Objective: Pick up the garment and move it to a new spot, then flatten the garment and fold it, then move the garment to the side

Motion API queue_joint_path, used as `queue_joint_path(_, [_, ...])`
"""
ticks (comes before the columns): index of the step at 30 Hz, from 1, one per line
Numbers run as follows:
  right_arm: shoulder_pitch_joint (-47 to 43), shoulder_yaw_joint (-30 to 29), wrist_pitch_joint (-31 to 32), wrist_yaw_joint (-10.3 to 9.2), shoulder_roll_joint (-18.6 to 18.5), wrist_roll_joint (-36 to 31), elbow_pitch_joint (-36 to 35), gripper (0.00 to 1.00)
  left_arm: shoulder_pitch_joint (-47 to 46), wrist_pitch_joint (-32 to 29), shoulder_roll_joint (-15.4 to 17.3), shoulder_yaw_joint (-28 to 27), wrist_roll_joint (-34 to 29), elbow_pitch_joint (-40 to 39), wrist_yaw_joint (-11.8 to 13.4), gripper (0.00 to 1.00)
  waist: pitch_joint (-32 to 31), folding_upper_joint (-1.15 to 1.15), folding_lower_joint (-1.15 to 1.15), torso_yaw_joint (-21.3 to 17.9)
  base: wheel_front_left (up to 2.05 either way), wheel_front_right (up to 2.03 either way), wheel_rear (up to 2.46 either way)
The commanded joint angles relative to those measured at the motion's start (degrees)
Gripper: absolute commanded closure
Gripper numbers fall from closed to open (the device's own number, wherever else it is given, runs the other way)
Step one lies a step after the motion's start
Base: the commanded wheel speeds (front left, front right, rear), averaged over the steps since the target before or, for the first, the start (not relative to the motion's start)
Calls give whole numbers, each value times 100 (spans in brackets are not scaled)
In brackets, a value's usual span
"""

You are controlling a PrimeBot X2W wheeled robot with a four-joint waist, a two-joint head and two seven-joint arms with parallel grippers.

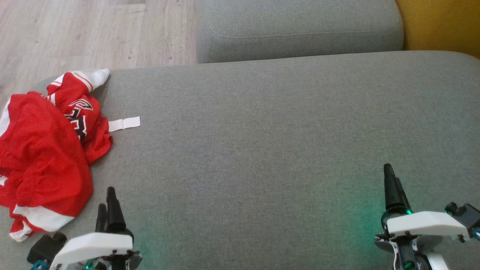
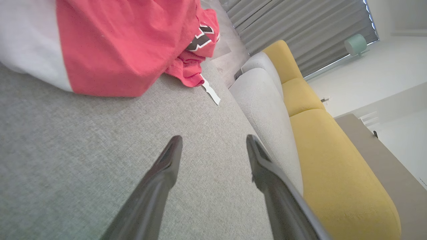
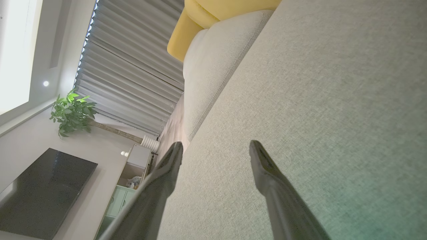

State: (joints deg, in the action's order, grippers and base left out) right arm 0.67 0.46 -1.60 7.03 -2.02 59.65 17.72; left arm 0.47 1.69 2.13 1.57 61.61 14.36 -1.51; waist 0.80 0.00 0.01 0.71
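**Q:** Where is the garment?

**A:** The red garment [image 1: 45,150] lies crumpled at the left end of the grey sofa seat [image 1: 262,131], bunched against the seat's left edge. It is smooth, opaque cloth, with broad white bands and thin white stripes at the hems.

**Q:** Any writing on it?

**A:** Black characters edged in white sit on a creased fold near its far side. The folds hide too much for me to read them. A flat white strip [image 1: 125,123] juts from its right side onto the seat, too small to tell whether it carries print.

**Q:** And your tools?

**A:** My left tool [image 1: 106,198] hovers just beside the garment's near corner, its dark tapered fingers [image 2: 160,180] spread wide and holding nothing. My right tool [image 1: 390,170] is well apart at the seat's right end, likewise spread wide over the woven fabric with nothing in its grip.

**Q:** What surrounds the seat?

**A:** A grey back cushion [image 1: 300,30] with a stitched seam, a yellow cushion [image 1: 442,22] beside it, and pale wood floor planks [image 1: 93,33].
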Motion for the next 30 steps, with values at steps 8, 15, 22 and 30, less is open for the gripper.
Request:
queue_joint_path(8, [342,160,-191,21,-51,-578,-242,0,-257,191,48,10,-545,-317,90,0,5,0,0,17,0,0,0])
queue_joint_path(15, [372,280,-309,24,-55,-1013,-236,0,-249,308,51,78,-1013,-390,147,0,-14,0,0,28,0,0,0])
queue_joint_path(22, [406,484,-444,27,-59,-1609,-303,0,-242,442,54,180,-1592,-459,215,0,-30,0,0,42,0,0,0])
queue_joint_path(30, [399,589,-579,30,-63,-2248,-339,0,-230,576,57,313,-2080,-597,237,0,-60,0,0,77,0,0,0])
